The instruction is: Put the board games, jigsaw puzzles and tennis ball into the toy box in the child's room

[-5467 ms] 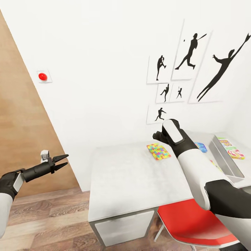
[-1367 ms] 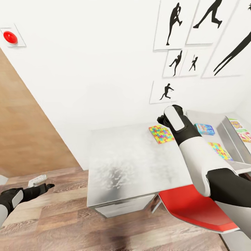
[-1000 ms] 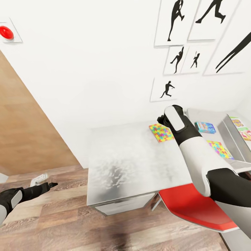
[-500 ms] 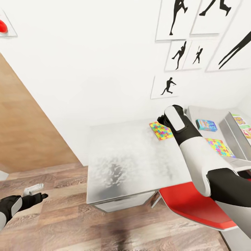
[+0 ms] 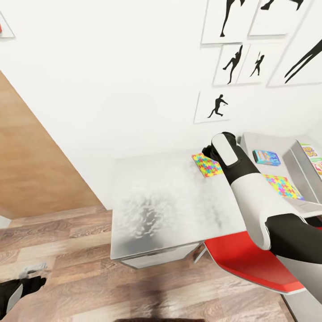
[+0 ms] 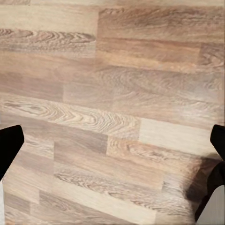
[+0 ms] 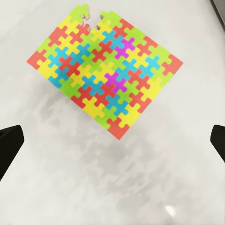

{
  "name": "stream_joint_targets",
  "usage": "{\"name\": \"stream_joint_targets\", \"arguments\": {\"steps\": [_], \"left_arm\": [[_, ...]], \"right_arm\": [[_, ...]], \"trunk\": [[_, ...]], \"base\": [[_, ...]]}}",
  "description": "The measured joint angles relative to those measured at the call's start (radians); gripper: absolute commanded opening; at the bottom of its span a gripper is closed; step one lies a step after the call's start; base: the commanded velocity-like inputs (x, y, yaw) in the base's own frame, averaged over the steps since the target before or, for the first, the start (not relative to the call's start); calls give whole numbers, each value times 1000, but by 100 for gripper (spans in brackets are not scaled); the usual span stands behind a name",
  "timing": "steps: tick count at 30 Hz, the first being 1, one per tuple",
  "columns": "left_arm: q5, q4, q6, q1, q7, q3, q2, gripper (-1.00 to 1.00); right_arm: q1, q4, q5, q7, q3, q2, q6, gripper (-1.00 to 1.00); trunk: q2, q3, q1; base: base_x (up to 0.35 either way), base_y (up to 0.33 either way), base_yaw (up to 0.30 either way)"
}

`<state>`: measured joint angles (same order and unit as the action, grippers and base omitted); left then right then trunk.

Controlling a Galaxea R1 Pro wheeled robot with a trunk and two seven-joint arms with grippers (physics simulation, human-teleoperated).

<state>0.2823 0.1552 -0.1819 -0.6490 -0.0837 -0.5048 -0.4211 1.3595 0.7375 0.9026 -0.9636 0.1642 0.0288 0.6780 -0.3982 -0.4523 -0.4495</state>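
A jigsaw puzzle [image 5: 206,164] [image 7: 105,89] of bright interlocking pieces lies on the white table [image 5: 165,201] near the wall. My right gripper [image 7: 112,145] hovers open just above and short of it, with both dark fingertips [image 7: 9,145] apart at the picture's edges. In the head view my right wrist [image 5: 225,154] covers the fingers. A second jigsaw puzzle [image 5: 282,185] and a blue board game [image 5: 266,157] lie further right, inside the grey toy box [image 5: 302,172], with printed game boxes [image 5: 314,157] beyond its right wall. My left gripper [image 5: 39,281] [image 6: 112,154] hangs open low over the wooden floor.
A red chair [image 5: 250,264] is tucked under the table's front edge, below my right arm. Framed silhouette posters [image 5: 237,62] hang on the white wall behind. A wood-panelled wall [image 5: 31,170] rises at the left. Plank floor [image 5: 89,277] spreads in front of the table.
My left arm has dropped lower toward the floor and the picture's bottom left corner. The head view has shifted slightly. My right gripper has stayed over the jigsaw puzzle.
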Motion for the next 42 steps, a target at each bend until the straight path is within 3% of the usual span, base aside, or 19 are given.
{"name": "stream_joint_targets", "arguments": {"steps": [9, 18, 23, 26, 28, 30, 34, 35, 39, 40, 42], "left_arm": [[12, -4, 80, 113, 37, 3, 27, 100], [8, -5, 100, 130, 28, 3, 24, 100], [-1, -6, 102, 140, -5, -3, 3, 100], [-11, -6, 102, 146, -92, -11, -31, 100], [-36, -7, 100, 149, -187, -30, -61, 100], [-87, -7, 97, 151, -317, -67, -101, 100], [-159, -6, 90, 153, -449, -114, -153, 100], [-189, -6, 80, 153, -496, -135, -174, 100], [-245, -2, 27, 154, -611, -173, -223, 100], [-269, 3, -14, 154, -687, -190, -248, 100], [-288, 8, -57, 154, -784, -200, -271, 100]], "right_arm": [[5, 0, 0, 0, 0, 0, -1, 100], [5, 0, 0, 0, 0, 1, -1, 100], [5, 0, 0, 0, -1, 1, -1, 100], [5, 0, 0, 0, -1, 1, -1, 100], [5, 0, 0, 0, -1, 1, -1, 100], [5, 1, 0, 0, -1, 0, -1, 100], [5, 0, 0, 0, -2, 0, -1, 100], [5, 0, 1, 0, -2, 0, -1, 100], [5, 0, 0, 0, -2, -1, -1, 100], [5, 0, 1, 0, -2, -1, -1, 100], [5, -1, 0, 0, -2, -1, -1, 100]], "trunk": [[0, -15, 0], [0, -30, 0], [0, -38, 0], [0, -43, 0], [0, -46, 0], [0, -49, 0], [0, -56, 0], [0, -58, 0], [0, -64, 0], [0, -66, 0], [0, -69, 0]], "base": [[0, 0, 0], [0, 0, 0], [0, 0, 0], [0, 0, 0], [0, 0, 0], [0, 0, 0], [0, 0, 0], [0, 0, 0], [0, 0, 0], [0, 0, 0], [0, 0, 0]]}}
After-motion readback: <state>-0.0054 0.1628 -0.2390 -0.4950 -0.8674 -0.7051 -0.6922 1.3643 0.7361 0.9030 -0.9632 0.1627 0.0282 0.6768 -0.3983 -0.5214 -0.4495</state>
